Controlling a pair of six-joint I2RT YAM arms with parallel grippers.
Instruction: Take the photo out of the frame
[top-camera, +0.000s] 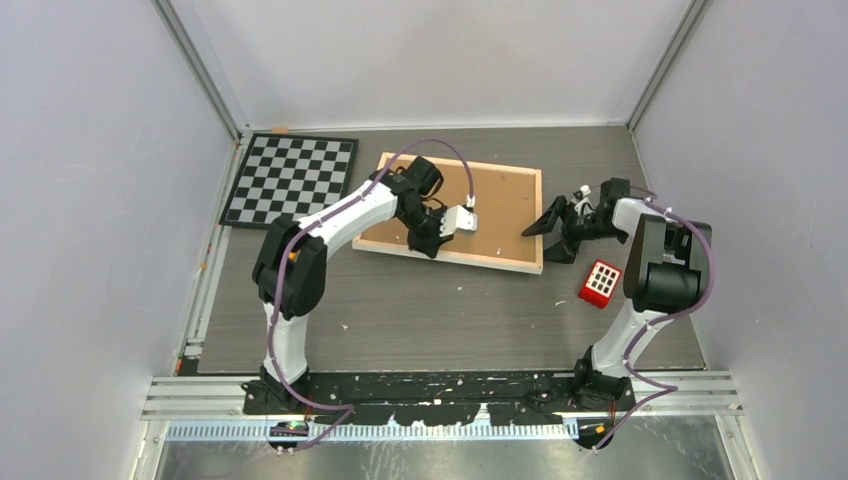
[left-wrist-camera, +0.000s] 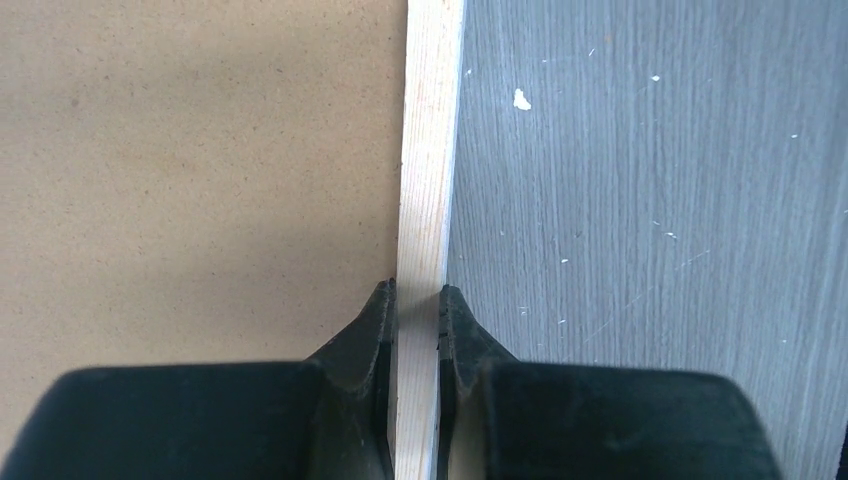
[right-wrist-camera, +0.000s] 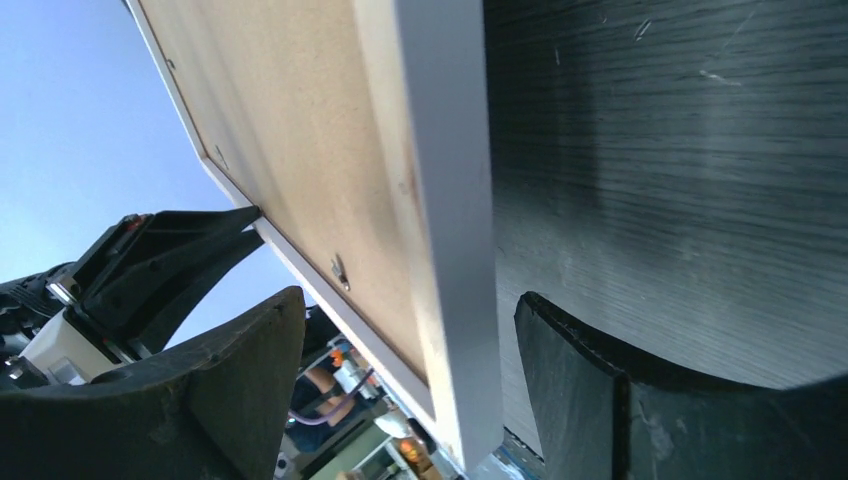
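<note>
frame (top-camera: 500, 205) is held tilted face down over mid table (top-camera: 430, 310), brown back panel (left-wrist-camera: 190, 160) up, pale wood rim (left-wrist-camera: 428, 150) round it, long sides running l-r w/ a slight skew. photo not visible: only the frame's back shows, so can't tell where it sits.

left gripper (top-camera: 428, 248) is at the frame's near long edge, left of ctr, pointing down. in its wrist view the fingers (left-wrist-camera: 375, 335) are narrow, one on the panel side and one on the table side, pinching the rim btwn them.

right gripper (top-camera: 548, 222) is at the frame's right short edge, low over the table. its fingers (right-wrist-camera: 235, 385) are spread wide w/ the frame's white edge (right-wrist-camera: 450, 200) btwn them, clear gap each side, neither pad touching. a small metal tab (right-wrist-camera: 340, 270) sits on the panel by the rim on that side.

checkerboard (top-camera: 290, 180) lies flat at the table's far left, near the frame's left end but apart. a small red block w/ white squares (top-camera: 600, 283) sits on the table to the right of the frame's near right corner, nearer than the right gripper, touching neither.
</note>
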